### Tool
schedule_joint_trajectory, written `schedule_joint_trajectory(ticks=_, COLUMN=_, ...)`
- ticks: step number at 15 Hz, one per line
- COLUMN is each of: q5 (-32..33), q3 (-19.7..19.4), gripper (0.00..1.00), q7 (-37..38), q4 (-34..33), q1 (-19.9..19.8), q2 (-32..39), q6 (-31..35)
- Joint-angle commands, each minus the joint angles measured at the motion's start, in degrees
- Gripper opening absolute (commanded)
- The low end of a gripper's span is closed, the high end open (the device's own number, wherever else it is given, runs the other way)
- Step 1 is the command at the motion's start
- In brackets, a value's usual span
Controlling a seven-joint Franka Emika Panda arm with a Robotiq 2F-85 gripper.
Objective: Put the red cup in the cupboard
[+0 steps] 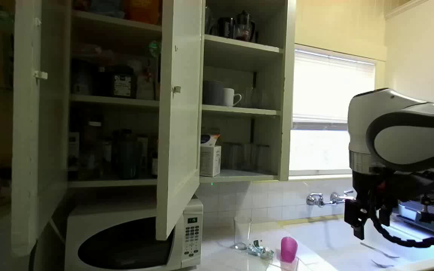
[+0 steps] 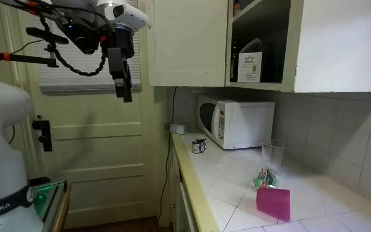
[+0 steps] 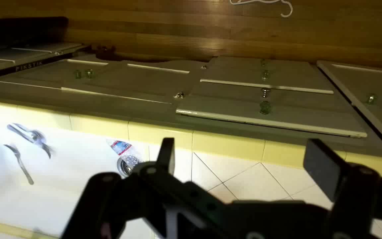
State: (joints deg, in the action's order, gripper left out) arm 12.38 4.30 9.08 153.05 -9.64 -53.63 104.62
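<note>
The pinkish-red cup (image 1: 288, 249) is on the white tiled counter, and it also shows in an exterior view (image 2: 274, 204). It looks tipped, but I cannot tell whether it lies fully on its side. The cream-white cupboard (image 1: 287, 113) hangs above with doors swung open; it also shows in an exterior view (image 2: 288, 51). My gripper (image 3: 244, 159) is open and empty, fingers wide apart and pointing down, with the counter and sink edge below. In both exterior views the gripper (image 1: 369, 222) (image 2: 124, 93) is in the air, apart from the cup. The cup is out of the wrist view.
An open cupboard door (image 1: 181, 124) juts out above the microwave (image 1: 193, 205). A clear glass (image 1: 242, 233) and a shiny packet (image 1: 260, 250) stand beside the cup. A white mug (image 1: 230, 97), glasses and boxes fill shelves. The sink (image 3: 71, 159) holds cutlery and a bottle.
</note>
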Motion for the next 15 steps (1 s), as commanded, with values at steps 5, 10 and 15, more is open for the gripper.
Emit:
schedule_joint_trajectory(ticks=5, q5=-0.4, q3=-1.2, gripper=1.00, q7=2.3, q4=-0.5, q1=0.9, q2=-0.4, q6=1.8)
schedule_joint_trajectory(ticks=10, q5=-5.1, q3=-3.7, gripper=1.00, q7=10.6, q4=-5.5, q1=-1.8, q2=10.8, q6=9.8)
schedule_joint_trajectory(ticks=15, q5=-10.8, q3=-7.6, gripper=1.00, q7=9.4, q4=-14.4, q1=-1.6, q2=26.5, q6=14.3)
